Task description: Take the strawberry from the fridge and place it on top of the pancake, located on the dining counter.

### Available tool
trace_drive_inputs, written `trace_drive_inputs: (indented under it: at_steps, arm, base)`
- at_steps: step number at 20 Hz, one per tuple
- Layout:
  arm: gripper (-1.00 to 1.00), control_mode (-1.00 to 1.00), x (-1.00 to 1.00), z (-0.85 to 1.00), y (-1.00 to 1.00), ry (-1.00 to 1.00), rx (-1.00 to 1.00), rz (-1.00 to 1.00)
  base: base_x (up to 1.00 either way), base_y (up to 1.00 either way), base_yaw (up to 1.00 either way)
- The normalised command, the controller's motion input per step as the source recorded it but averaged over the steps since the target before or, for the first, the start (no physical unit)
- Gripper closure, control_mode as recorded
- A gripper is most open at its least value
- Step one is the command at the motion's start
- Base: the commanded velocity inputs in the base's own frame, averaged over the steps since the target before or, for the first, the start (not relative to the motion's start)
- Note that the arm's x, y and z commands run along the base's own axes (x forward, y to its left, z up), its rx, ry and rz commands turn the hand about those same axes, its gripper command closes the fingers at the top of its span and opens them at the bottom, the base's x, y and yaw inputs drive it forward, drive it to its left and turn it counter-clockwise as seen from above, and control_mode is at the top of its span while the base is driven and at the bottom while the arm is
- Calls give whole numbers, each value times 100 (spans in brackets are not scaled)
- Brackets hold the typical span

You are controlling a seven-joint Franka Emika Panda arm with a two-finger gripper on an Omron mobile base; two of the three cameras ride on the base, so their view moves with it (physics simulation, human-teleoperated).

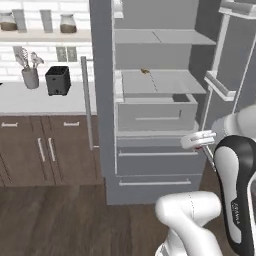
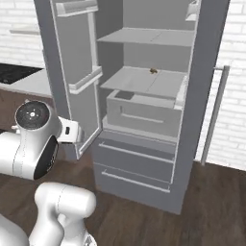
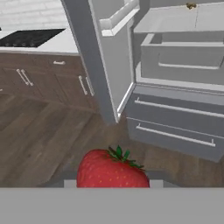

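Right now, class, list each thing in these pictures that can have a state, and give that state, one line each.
fridge: doors open.
Upper inner drawer: shut.
Two lower drawers: shut.
strawberry: out of the fridge, held in the tool.
Small yellow-brown food item: lying on the middle shelf.
Brown cabinets: doors shut.

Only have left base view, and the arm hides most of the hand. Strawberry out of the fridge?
Observer: Yes. Hand view has the strawberry gripped in the pincer, outside the fridge.
Operator: What's past the open door? Blocked for me.
Observer: A black cooktop on the counter beyond the door.
Operator: Where's the hand pointing?
Observer: Toward the fridge's lower drawers, above the wooden floor.
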Motion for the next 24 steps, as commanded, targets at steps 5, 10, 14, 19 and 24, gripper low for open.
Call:
trace_drive_inputs:
  at_steps: [5, 10, 14, 19, 24]
  arm:
    - [100, 100, 0, 0, 0, 0, 0, 0]
    - [100, 100, 0, 0, 0, 0, 0, 0]
    - [100, 100, 0, 0, 0, 0, 0, 0]
    - [100, 100, 0, 0, 0, 0, 0, 0]
    - [100, 100, 0, 0, 0, 0, 0, 0]
  base:
    - [-3, 0, 64]
    - [-9, 0, 68]
    - [-18, 0, 70]
    - [-20, 0, 67]
    - [-15, 0, 61]
